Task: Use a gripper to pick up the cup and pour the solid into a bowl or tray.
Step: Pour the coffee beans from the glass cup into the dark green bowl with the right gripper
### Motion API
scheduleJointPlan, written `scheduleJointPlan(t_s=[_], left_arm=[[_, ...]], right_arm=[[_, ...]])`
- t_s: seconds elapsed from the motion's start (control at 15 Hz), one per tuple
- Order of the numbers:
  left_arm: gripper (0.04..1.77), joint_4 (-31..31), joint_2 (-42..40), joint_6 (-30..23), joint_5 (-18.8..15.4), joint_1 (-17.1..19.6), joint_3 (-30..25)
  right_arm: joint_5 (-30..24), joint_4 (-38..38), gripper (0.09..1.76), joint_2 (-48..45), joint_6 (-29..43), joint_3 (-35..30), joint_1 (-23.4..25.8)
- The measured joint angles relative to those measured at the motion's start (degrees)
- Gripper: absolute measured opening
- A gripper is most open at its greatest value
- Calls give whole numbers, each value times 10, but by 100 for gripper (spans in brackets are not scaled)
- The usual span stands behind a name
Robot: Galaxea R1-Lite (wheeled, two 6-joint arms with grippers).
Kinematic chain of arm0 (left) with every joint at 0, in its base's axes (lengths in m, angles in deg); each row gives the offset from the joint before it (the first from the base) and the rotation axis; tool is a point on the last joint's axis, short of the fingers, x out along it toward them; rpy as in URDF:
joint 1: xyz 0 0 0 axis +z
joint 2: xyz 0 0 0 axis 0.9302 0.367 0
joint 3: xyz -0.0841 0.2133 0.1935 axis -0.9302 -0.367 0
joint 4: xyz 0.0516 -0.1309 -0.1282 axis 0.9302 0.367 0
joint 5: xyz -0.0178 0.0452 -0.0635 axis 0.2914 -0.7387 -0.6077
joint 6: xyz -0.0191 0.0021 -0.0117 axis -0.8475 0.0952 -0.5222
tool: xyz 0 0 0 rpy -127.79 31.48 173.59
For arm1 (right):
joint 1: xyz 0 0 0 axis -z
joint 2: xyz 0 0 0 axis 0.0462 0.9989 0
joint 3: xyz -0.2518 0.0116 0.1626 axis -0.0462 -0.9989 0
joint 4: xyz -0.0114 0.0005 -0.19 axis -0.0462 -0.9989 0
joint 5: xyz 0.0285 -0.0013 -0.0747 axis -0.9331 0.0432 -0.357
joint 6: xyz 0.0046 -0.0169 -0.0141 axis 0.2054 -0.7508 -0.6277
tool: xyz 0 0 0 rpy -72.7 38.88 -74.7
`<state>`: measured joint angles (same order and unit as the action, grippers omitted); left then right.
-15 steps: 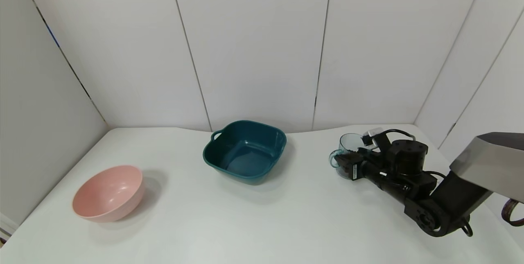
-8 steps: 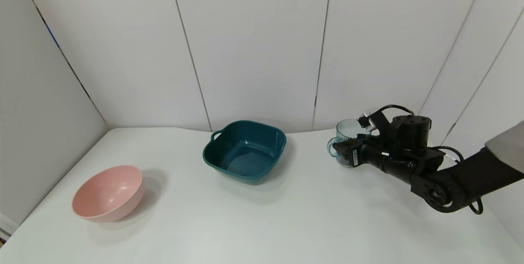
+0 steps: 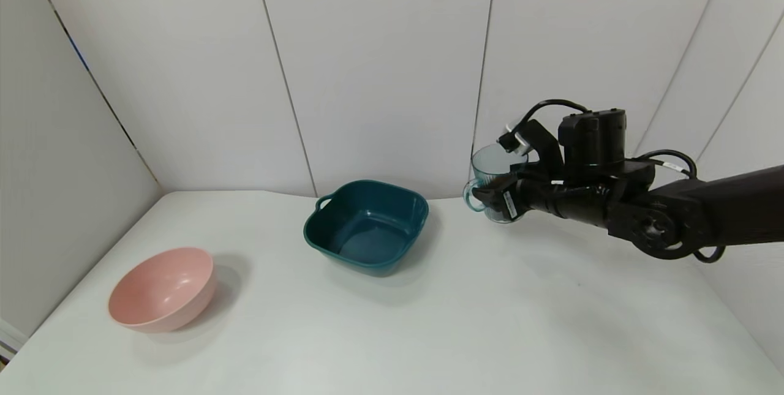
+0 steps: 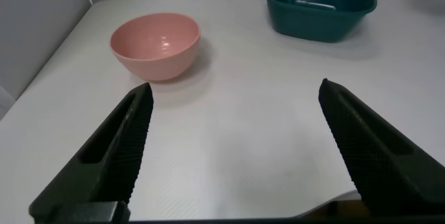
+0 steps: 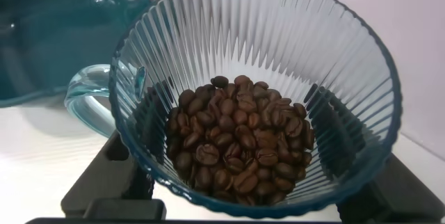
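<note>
Right hand (image 3: 499,199) clamped on the ribbed transparent light-blue plastic cup (image 3: 490,184) of brown coffee beans (image 5: 236,140), held above the white table (image 3: 429,321), right of the dark teal rounded-square plastic basin (image 3: 366,226). Left hand (image 4: 236,154) fingers apart, over the table's near edge.

White-panelled test booth (image 3: 380,70), bare table (image 3: 490,321).

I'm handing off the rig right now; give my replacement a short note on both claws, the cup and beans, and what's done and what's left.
Right claw: shut on the cup, held upright in the air to the right of the teal basin.
Left claw: open, parked low over the table, holding nothing.
Coffee beans: all in the cup; none in the basin.
Pink bowl: at the table's left, not involved.
Done: cup grasped and lifted.
Left: carry it over the basin, tip the beans in.
</note>
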<state>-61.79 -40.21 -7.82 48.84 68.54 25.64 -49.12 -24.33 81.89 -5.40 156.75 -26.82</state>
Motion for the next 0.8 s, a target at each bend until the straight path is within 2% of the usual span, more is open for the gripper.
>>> scheduleJointPlan(t_s=[0.47, 0.8], left_arm=[[172, 0, 0, 0, 0, 0, 0], [172, 0, 0, 0, 0, 0, 0]], right_arm=[[95, -219, 138, 22, -105, 159, -74], [159, -337, 138, 63, -127, 262, -104]])
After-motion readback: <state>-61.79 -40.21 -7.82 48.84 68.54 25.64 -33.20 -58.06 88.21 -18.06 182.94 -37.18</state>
